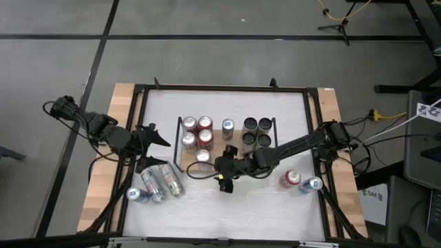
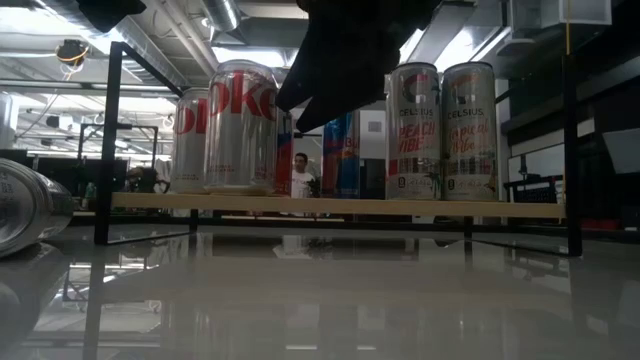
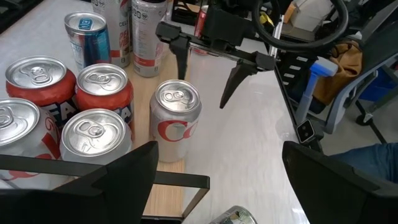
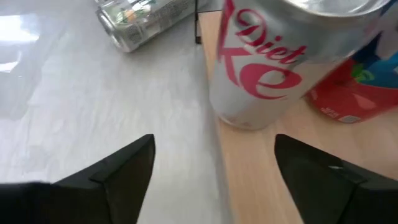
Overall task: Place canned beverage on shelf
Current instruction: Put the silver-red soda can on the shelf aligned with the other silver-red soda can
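Where lettering could be read, the silver can (image 4: 273, 68) at the shelf's (image 1: 213, 160) near edge said "Diet Coke" in red script, and two tall cans (image 2: 442, 130) on the board read "CELSIUS". The right gripper (image 1: 226, 180) hung just off that edge above the white counter (image 1: 262, 207), fingers spread and holding nothing, the Diet Coke standing free before them. The left gripper (image 1: 157, 135) waited beside the shelf's left rail, fingers apart and empty. More cans (image 1: 160, 183) lay on their sides near the counter's left front.
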You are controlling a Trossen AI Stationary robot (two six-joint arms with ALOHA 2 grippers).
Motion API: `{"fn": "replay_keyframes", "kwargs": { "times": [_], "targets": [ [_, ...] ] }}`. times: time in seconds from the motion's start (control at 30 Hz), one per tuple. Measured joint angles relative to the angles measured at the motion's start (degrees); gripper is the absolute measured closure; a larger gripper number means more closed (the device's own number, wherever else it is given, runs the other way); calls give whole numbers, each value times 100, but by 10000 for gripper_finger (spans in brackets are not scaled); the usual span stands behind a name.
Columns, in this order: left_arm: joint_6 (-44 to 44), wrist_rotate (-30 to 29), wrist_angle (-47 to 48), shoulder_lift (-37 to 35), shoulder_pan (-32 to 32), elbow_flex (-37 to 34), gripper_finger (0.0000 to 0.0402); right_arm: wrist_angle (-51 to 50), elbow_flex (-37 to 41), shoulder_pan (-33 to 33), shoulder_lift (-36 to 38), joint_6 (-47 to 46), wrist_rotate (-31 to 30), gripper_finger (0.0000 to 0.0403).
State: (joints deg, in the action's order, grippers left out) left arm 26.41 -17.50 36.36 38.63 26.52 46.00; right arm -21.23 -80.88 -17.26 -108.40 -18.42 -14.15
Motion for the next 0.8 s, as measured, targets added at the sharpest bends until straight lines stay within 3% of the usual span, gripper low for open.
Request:
{"fn": "replay_keyframes", "kwargs": {
  "times": [0.4, 0.8],
  "targets": [
    [0, 0, 2, 0, 0, 0, 66, 218, -2, 2, -21, 7, -76, 198],
    [-2, 1, 0, -2, 1, 0, 66, 828, -11, 78, -418, 116, -325, 244]
  ]
}}
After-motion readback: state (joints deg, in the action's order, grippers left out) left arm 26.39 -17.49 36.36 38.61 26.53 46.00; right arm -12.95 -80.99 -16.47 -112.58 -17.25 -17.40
